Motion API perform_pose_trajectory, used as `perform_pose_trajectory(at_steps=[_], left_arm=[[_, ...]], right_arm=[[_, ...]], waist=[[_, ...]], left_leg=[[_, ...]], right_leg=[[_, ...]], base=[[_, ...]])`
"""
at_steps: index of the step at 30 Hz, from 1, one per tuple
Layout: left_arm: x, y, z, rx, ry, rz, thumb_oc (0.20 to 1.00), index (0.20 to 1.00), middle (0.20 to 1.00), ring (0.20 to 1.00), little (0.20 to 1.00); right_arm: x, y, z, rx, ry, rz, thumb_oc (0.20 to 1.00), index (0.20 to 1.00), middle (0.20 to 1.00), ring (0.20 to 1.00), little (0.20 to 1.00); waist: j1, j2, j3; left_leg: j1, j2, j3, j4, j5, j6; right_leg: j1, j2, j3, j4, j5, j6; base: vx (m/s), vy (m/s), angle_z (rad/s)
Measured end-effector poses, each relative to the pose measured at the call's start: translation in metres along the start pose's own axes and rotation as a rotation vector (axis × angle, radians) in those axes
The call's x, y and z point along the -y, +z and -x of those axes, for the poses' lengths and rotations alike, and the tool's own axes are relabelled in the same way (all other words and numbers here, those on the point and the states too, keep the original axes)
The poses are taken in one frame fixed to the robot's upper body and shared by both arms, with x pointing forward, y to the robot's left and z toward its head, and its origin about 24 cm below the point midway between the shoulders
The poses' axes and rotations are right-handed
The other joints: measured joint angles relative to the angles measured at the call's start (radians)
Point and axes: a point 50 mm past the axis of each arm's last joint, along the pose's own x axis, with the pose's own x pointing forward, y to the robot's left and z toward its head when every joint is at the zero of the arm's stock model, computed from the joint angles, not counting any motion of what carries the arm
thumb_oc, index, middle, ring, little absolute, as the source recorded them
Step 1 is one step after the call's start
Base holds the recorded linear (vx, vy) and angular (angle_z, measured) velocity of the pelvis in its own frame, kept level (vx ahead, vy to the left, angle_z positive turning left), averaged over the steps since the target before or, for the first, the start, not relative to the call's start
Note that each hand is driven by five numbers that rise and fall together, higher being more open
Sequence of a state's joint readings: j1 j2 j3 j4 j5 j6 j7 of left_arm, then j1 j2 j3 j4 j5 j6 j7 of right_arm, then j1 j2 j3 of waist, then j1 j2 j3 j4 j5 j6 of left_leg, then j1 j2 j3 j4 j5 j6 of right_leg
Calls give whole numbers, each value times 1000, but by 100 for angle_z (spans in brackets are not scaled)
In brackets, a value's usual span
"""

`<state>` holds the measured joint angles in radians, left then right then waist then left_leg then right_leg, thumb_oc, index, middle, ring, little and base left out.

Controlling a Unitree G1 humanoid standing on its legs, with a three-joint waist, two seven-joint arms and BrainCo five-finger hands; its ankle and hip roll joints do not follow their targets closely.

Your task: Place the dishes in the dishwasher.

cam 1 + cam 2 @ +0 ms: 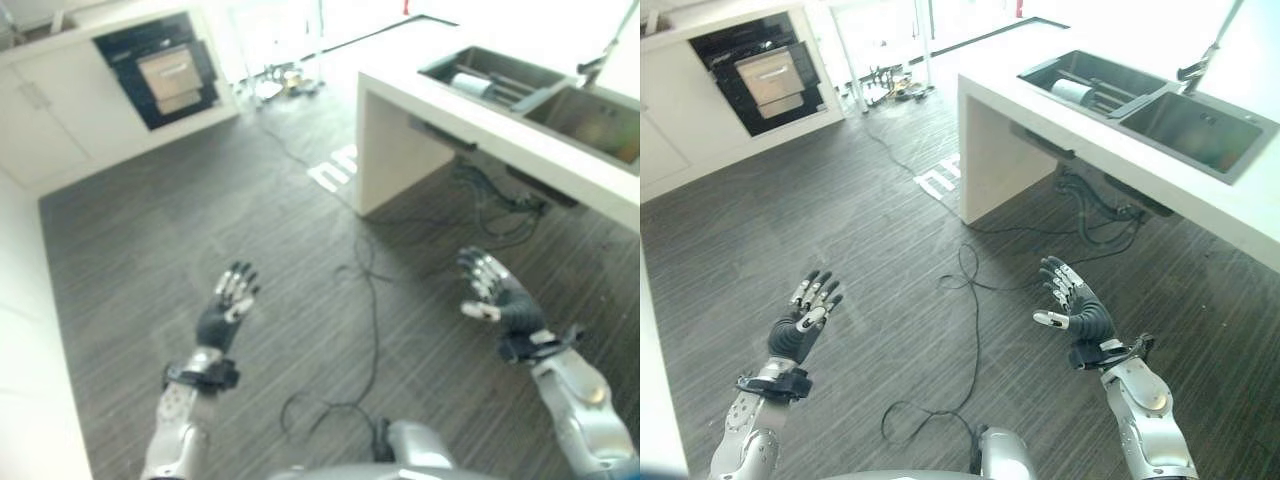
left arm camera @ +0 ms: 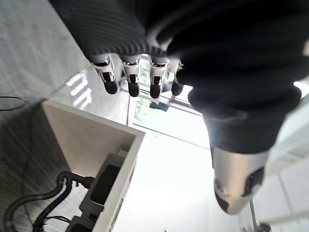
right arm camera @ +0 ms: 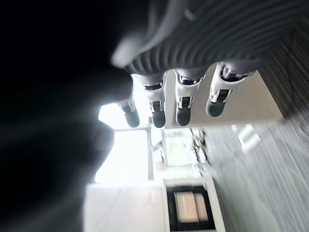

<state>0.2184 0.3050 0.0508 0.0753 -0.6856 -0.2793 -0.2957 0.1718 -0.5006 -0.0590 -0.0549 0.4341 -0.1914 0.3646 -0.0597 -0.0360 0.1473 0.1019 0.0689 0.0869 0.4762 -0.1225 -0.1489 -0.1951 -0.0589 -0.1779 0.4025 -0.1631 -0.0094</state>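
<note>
Left eye view: the white counter (image 1: 480, 130) holds a steel double sink (image 1: 1200, 135), cut off at the frame edge, with a pale dish (image 1: 1073, 92), hard to identify. Far off, the black dishwasher (image 1: 755, 75) gapes. Left hand (image 1: 798, 325) and right hand (image 1: 1072, 308) hover spread, empty.

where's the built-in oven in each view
Left eye view: oven upper left, set in the white cabinets.
Right eye view: upper left.
Left wrist view: I can't make it out.
Right wrist view: past the right hand's fingers.
Shared landmark: the white counter.
</note>
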Motion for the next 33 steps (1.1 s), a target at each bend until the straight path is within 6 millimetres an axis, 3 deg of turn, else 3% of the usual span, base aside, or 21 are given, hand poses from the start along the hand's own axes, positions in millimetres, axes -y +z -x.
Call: perform_pose_trajectory(at_steps=[2,3,4,7,9,11,15,16,17,19,21,23,24,26,27,28,29,30,31,32,33], left_arm=[[0,-1,3,-3,1,-7,1000,1000,1000,1000,1000],[1,0,1,4,-8,-11,1000,1000,1000,1000,1000],[1,1,1,6,-8,-13,1000,1000,1000,1000,1000],[-1,1,5,-4,-19,-27,1000,1000,1000,1000,1000],[1,2,4,11,-30,-5,1000,1000,1000,1000,1000],[3,-8,12,-7,-1,40,1000,1000,1000,1000,1000],[4,-19,16,-27,12,68,1000,1000,1000,1000,1000],[4,-17,13,-20,6,63,1000,1000,1000,1000,1000],[5,-11,5,5,-13,50,1000,1000,1000,1000,1000],[3,8,-13,74,-39,12,1000,1000,1000,1000,1000],[3,21,-26,121,-57,-17,1000,1000,1000,1000,1000],[-1,25,-25,113,-51,-50,1000,1000,1000,1000,1000],[-2,29,-24,120,-56,-65,1000,1000,1000,1000,1000],[0,27,-21,113,-56,-67,1000,1000,1000,1000,1000],[2,29,-16,120,-62,-95,1000,1000,1000,1000,1000],[4,23,-13,104,-49,-74,1000,1000,1000,1000,1000],[2,22,-13,87,-50,-86,1000,1000,1000,1000,1000],[-1,38,-18,97,-104,-170,1000,1000,1000,1000,1000],[-4,46,-14,110,-96,-196,1000,1000,1000,1000,1000],[-16,50,-10,111,-36,-211,1000,1000,1000,1000,1000],[-21,48,-7,116,20,-195,1000,1000,1000,1000,1000]], right_arm=[[1,-1,2,4,-14,-4,1000,1000,1000,1000,1000],[2,0,2,11,-19,-8,1000,1000,1000,1000,1000],[1,1,0,26,-18,-18,1000,1000,1000,1000,1000],[-3,-1,0,36,-23,-43,1000,1000,1000,1000,1000],[-3,0,0,49,-21,-36,1000,1000,1000,1000,1000],[-4,-4,4,24,-5,-32,1000,1000,1000,1000,1000],[11,5,10,1,1,41,1000,1000,1000,1000,1000],[15,9,11,17,-15,44,1000,1000,1000,1000,1000],[12,18,14,60,-18,40,1000,1000,1000,1000,1000],[0,25,15,124,-18,5,1000,1000,1000,1000,1000],[-10,27,8,168,-37,-42,1000,1000,1000,1000,1000],[-11,30,-1,189,-31,-40,1000,1000,1000,1000,1000],[-10,31,-1,198,-61,-47,1000,1000,1000,1000,1000],[-13,29,-1,192,-71,-60,1000,1000,1000,1000,1000],[-14,30,0,195,-75,-58,1000,1000,1000,1000,1000],[-13,26,2,163,-75,-52,1000,1000,1000,1000,1000],[-15,18,-1,136,-68,-70,1000,1000,1000,1000,1000],[-9,15,-3,140,-110,-83,1000,1000,1000,1000,1000],[2,22,-3,154,-127,-38,1000,1000,1000,1000,1000],[1,20,-8,146,-117,-50,1000,1000,1000,1000,1000],[0,32,-8,198,-108,-42,1000,1000,1000,1000,1000]], waist=[[-6,-30,4],[1,-38,8],[7,-48,15],[9,-22,5],[16,25,16],[33,31,27],[38,60,42],[52,61,43],[44,44,45],[46,0,46],[55,-22,31],[78,-10,27],[77,-1,18],[75,33,19],[77,61,24],[78,101,23],[75,33,57],[68,-32,58],[79,-5,56],[88,-58,60],[89,-81,67]], left_leg=[[-164,-9,-58,254,22,9],[-234,-15,-39,273,-4,51],[-279,-9,-3,205,-16,77],[-243,34,89,-289,21,101],[-310,53,-7,-290,35,86],[-347,69,-56,-243,42,64],[-374,134,-58,-242,48,64],[-353,119,-46,-241,48,66],[-323,59,5,-229,88,85],[-328,-29,43,-160,11,169],[-321,-65,37,-124,-32,203],[-308,-76,40,-123,-17,160],[-296,-102,32,-119,-62,246],[-262,-129,37,-112,-51,265],[-238,-134,48,-128,-56,273],[-209,-115,77,-172,-64,171],[-246,-144,40,-78,10,-95],[-373,-98,-2,155,-98,174],[-362,82,-39,42,-104,159],[-338,58,1,35,-119,140],[-309,31,42,18,-133,155]], right_leg=[[38,3,23,-28,-30,-19],[51,0,32,-43,-32,0],[72,-1,30,-77,-18,4],[160,56,0,-159,-3,5],[167,100,-1,-162,-17,14],[185,107,49,-158,-23,-4],[235,99,126,-145,-64,61],[244,62,147,-131,-82,90],[268,-22,147,-121,-95,145],[299,-122,87,-104,-48,171],[297,-155,63,-62,-1,122],[259,-167,51,15,22,160],[229,-159,68,97,164,185],[108,-163,110,355,172,193],[-20,-168,82,542,167,167],[-87,-130,26,571,146,118],[-95,-135,7,398,113,69],[-95,-195,-42,149,138,111],[-113,-182,-98,30,126,195],[-134,-211,-142,-67,130,179],[-171,-226,-190,-164,135,180]], base=[[158,-51,-31],[204,108,-15],[204,178,-22],[187,239,5],[261,289,-5],[278,306,-35],[235,395,-62],[239,475,-70],[309,547,-59],[289,487,2],[176,292,28],[198,302,15],[236,346,24],[213,246,3],[182,27,-25],[190,-69,-33],[248,-186,10],[209,-226,-13],[261,-242,-35],[254,-208,-94],[342,-235,-86]])
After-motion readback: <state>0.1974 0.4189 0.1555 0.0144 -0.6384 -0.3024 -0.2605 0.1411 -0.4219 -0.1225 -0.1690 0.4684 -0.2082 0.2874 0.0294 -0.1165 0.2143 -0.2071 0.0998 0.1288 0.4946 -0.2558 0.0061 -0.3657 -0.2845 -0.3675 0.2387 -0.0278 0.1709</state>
